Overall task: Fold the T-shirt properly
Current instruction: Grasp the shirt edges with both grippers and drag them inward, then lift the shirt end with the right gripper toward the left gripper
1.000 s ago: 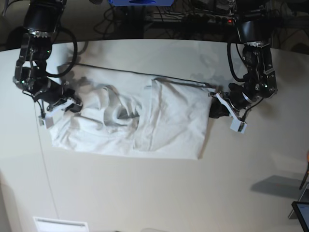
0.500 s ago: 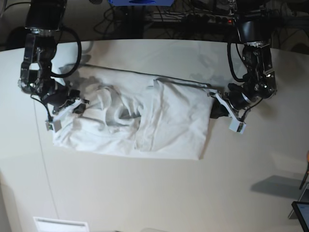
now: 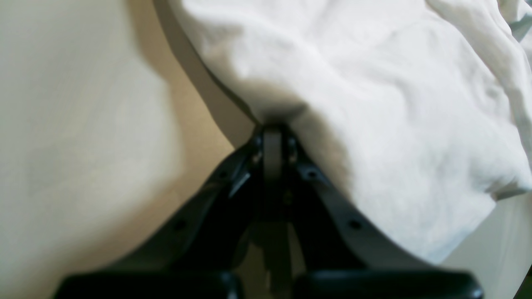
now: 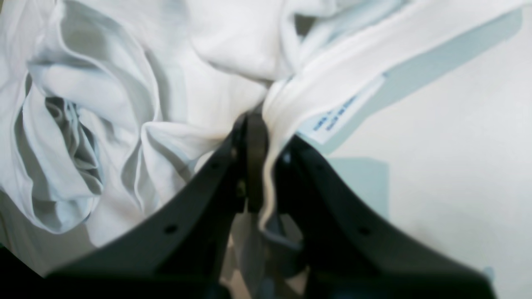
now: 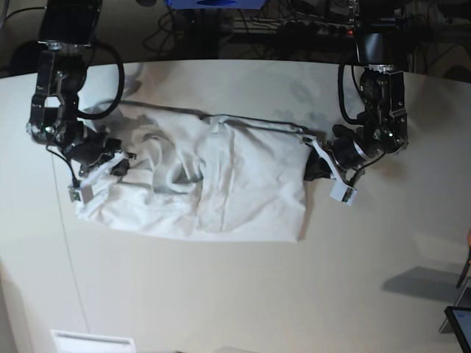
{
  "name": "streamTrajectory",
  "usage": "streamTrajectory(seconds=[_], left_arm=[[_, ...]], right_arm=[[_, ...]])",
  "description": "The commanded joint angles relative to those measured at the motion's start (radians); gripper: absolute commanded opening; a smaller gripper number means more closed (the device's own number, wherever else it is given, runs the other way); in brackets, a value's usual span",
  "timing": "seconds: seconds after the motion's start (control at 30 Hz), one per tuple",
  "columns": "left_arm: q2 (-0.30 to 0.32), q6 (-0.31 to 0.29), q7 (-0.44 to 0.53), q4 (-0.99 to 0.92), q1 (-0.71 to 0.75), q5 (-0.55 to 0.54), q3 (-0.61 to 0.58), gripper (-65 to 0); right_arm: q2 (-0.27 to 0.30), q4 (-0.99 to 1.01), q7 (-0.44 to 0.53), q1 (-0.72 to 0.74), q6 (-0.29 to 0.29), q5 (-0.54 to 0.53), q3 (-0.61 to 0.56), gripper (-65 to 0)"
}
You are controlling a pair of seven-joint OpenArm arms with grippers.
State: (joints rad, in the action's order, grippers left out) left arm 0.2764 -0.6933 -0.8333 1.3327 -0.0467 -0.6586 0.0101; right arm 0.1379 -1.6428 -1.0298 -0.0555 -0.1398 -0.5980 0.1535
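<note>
Fabric bunched at the left end: the large white short-sleeved cotton T-shirt [image 5: 206, 184] lies crumpled across the pale table [image 5: 235, 294]. At the base view's left edge, my right gripper [image 5: 103, 168] has its jaws clenched on a hem near the care label [image 4: 336, 114]. Opposite, my left gripper [image 5: 318, 163] pinches the shirt's edge. Since a second ago both arms drew inward, slackening the cloth; I judge a fold is starting.
</note>
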Motion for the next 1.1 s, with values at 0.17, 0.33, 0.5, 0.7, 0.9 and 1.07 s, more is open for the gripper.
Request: streamTrajectory(seconds=[0.17,0.33,0.5,0.7,0.9,1.07], left_arm=[[0.008,-0.005,-0.031,0.005,-0.003,0.023,0.001,-65.0],[0.008,-0.005,-0.031,0.008,-0.003,0.023,-0.005,-65.0],[0.007,-0.005,-0.031,0.005,-0.003,0.023,-0.006,-65.0],[0.007,-0.005,-0.031,0.005,-0.003,0.023,-0.006,-65.0],[0.007,-0.005,-0.031,0.005,-0.003,0.023,-0.006,-65.0],[0.007,-0.005,-0.031,0.005,-0.003,0.023,-0.006,-65.0]], right_arm=[[0.01,-0.05,0.013,0.013,-0.005,-0.015,-0.012,-64.7],[0.026,-0.141,0.015,-0.002,-0.004,0.06,-0.067,-64.7],[0.026,-0.165,0.013,-0.004,-0.004,0.137,-0.096,-64.7],[0.026,-0.165,0.013,-0.004,-0.004,0.137,-0.098,-64.7],[0.026,-0.168,0.013,-0.004,-0.004,0.137,-0.099,-64.7],[0.026,-0.215,0.012,-0.004,-0.004,0.138,-0.101,-64.7]])
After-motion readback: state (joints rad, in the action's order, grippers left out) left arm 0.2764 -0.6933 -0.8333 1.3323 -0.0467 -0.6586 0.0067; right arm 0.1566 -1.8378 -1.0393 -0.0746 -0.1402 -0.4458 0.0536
